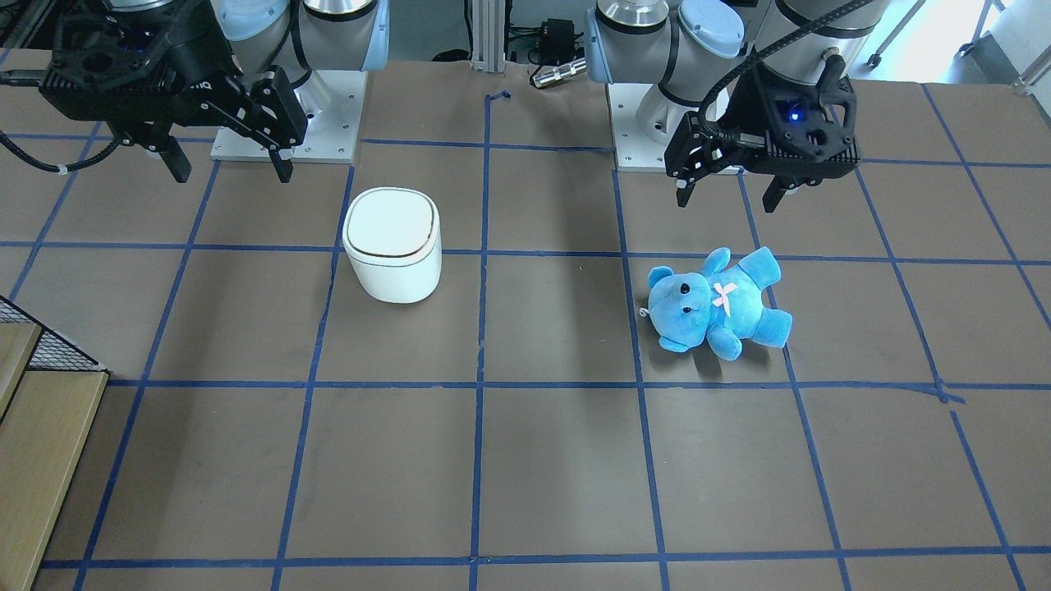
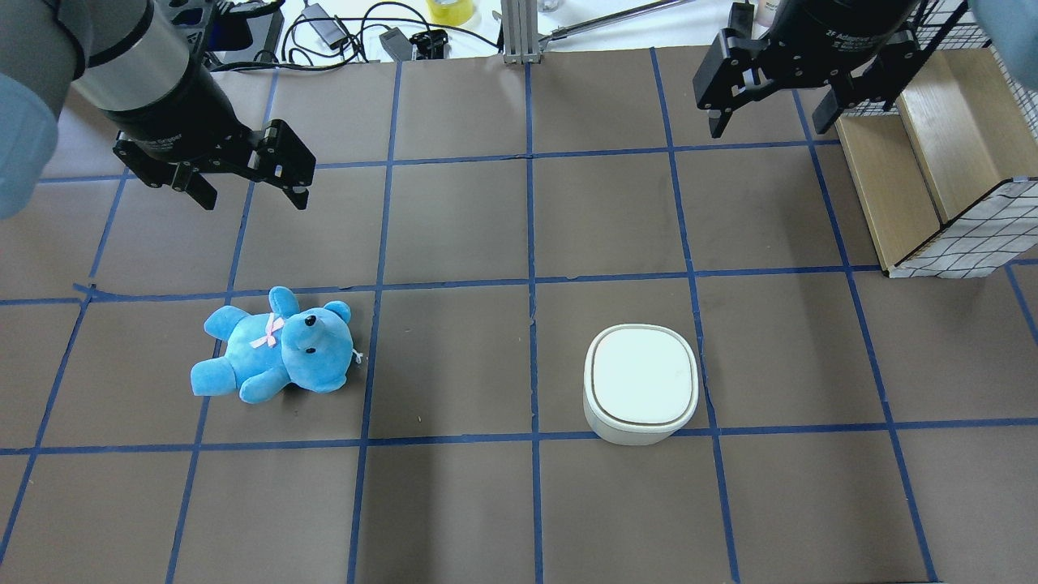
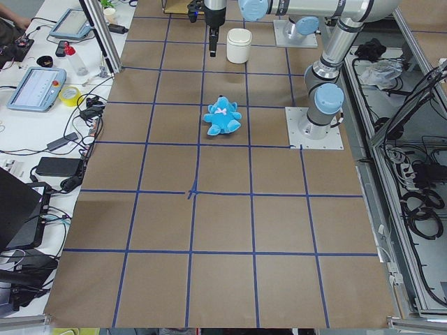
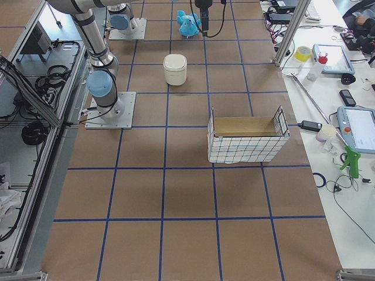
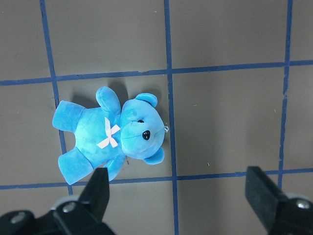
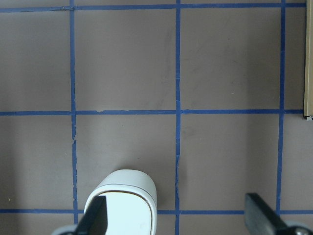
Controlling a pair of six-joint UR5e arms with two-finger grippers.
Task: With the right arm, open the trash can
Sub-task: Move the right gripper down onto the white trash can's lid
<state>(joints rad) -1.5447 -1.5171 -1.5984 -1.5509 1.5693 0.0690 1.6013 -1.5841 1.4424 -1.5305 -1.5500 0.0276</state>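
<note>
The trash can [image 1: 392,246] is a small white bin that stands upright on the brown table with its flat lid shut. It also shows in the overhead view [image 2: 641,385] and at the bottom of the right wrist view [image 6: 124,205]. My right gripper [image 1: 230,168] is open and empty. It hangs above the table, beyond the can on the operators' side and a little toward the box in the overhead view [image 2: 770,126]. My left gripper [image 1: 727,197] is open and empty, high above the blue teddy bear [image 1: 714,304].
The teddy [image 2: 276,349] lies on its back on the left half of the table, in the left wrist view [image 5: 112,134] too. A wire-sided box with wooden boards [image 2: 932,162] stands at the table's right far edge, close to the right gripper. Blue tape lines grid the table.
</note>
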